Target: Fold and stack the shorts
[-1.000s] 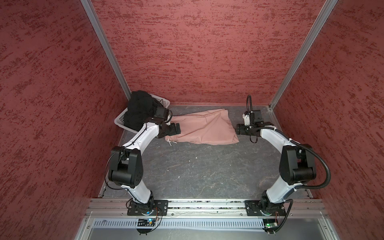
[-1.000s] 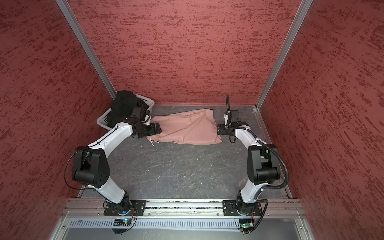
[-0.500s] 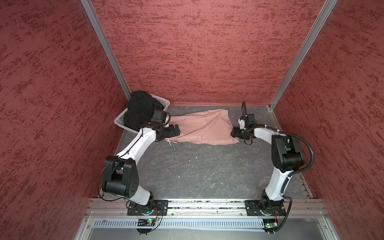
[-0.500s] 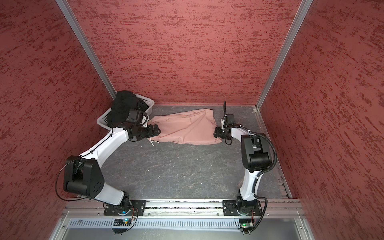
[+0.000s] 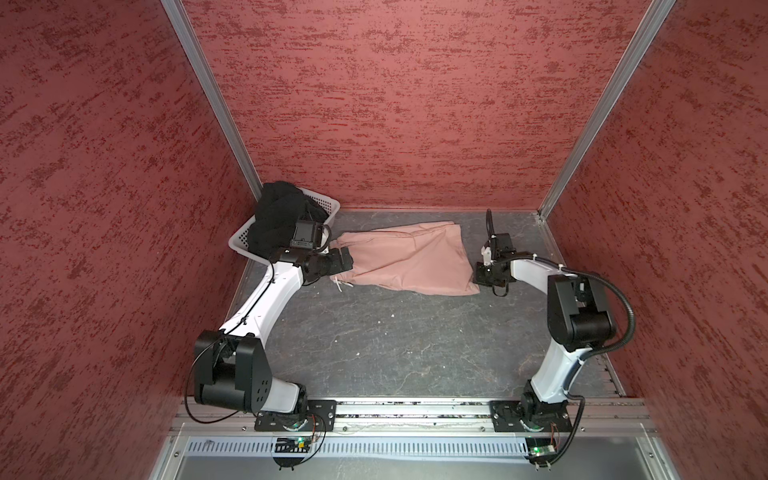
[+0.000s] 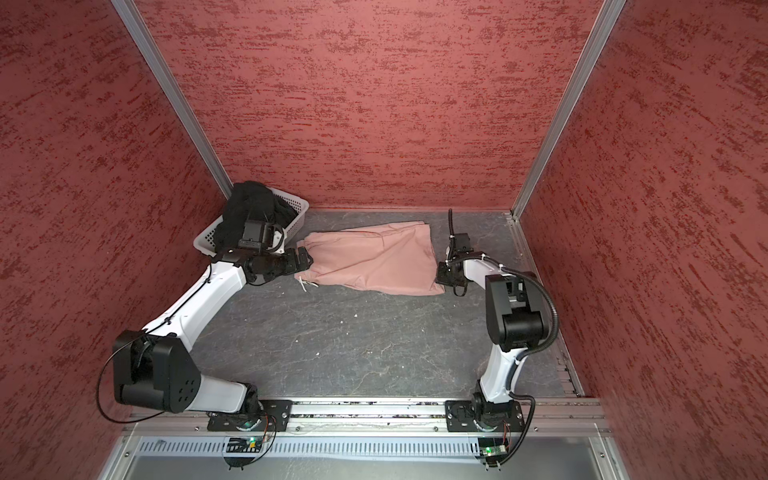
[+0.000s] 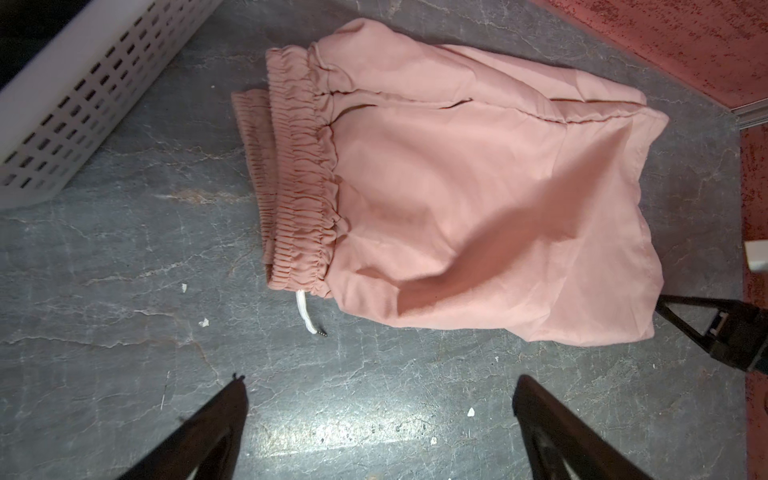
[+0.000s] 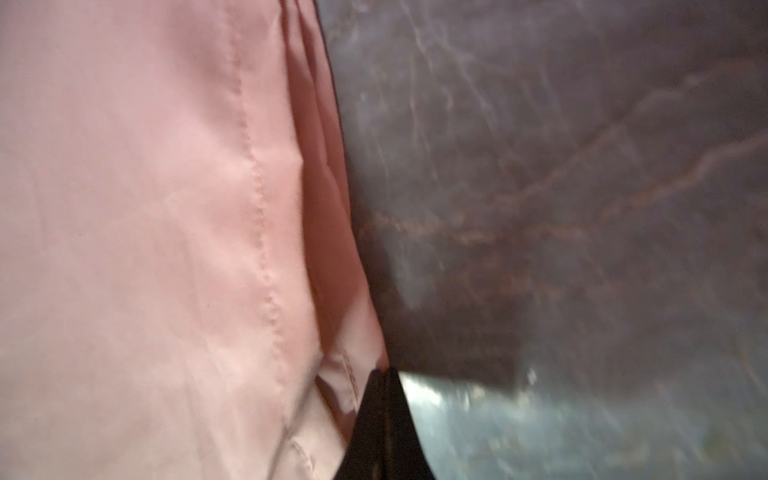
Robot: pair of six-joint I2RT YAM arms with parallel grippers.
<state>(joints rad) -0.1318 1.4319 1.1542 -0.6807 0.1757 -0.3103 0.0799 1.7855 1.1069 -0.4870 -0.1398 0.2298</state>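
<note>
The right gripper is clenched on the hem corner of the dusty-pink shorts, which lie flat on the table. The left gripper gapes wide and holds nothing, with the waistband just beyond its tips. The black shorts sit heaped behind it in the white basket.

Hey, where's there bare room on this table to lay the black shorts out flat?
Widest free patch: the tabletop between the pink shorts and the front rail. A thin strip runs between the pink shorts and the back wall. Crowded: the far left corner, with the basket, black shorts and left arm.
</note>
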